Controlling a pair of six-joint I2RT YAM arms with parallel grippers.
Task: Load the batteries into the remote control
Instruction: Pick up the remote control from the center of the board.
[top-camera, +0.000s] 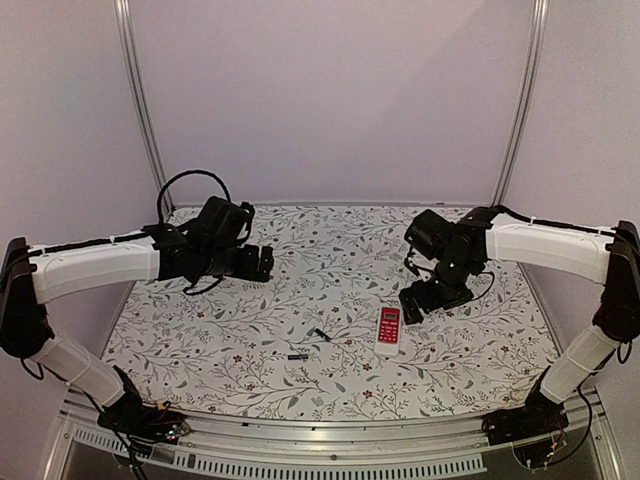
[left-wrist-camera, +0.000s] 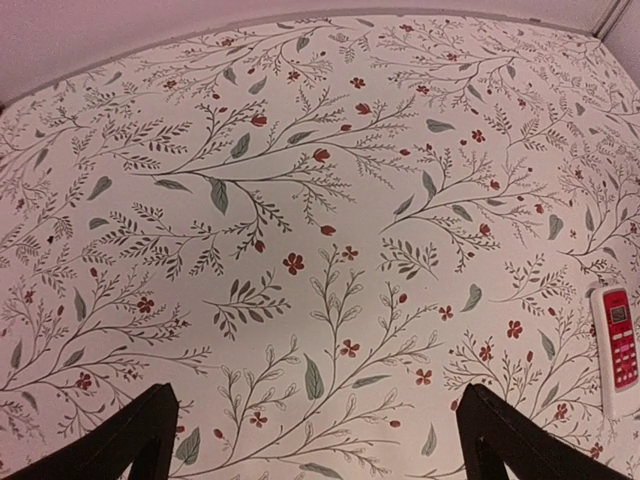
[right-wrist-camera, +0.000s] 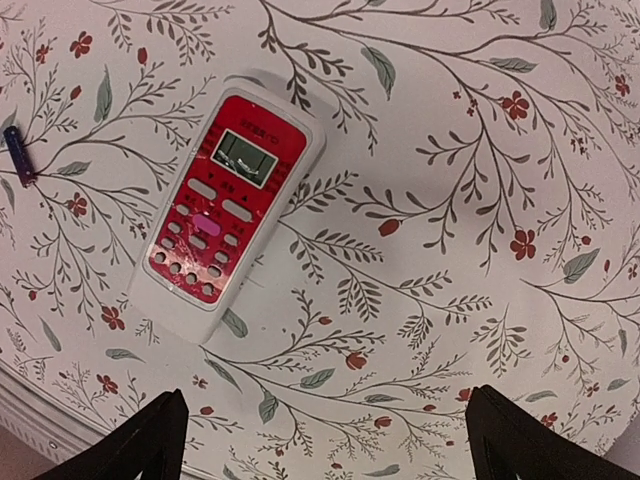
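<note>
The remote control (top-camera: 388, 329) lies red face up on the floral cloth, right of centre; it also shows in the right wrist view (right-wrist-camera: 225, 208) and at the right edge of the left wrist view (left-wrist-camera: 619, 345). Two small dark batteries lie to its left: one (top-camera: 321, 334) tilted, one (top-camera: 297, 356) lying level nearer the front. One battery (right-wrist-camera: 18, 154) shows at the left edge of the right wrist view. My right gripper (top-camera: 415, 303) is open and empty, hovering just to the right of the remote. My left gripper (top-camera: 266, 263) is open and empty, raised over the left half of the table.
The table is covered by a white cloth (top-camera: 330, 260) printed with leaves and red flowers. A metal rail (top-camera: 330, 440) runs along the near edge. Pale walls and two upright poles (top-camera: 140, 100) close the back.
</note>
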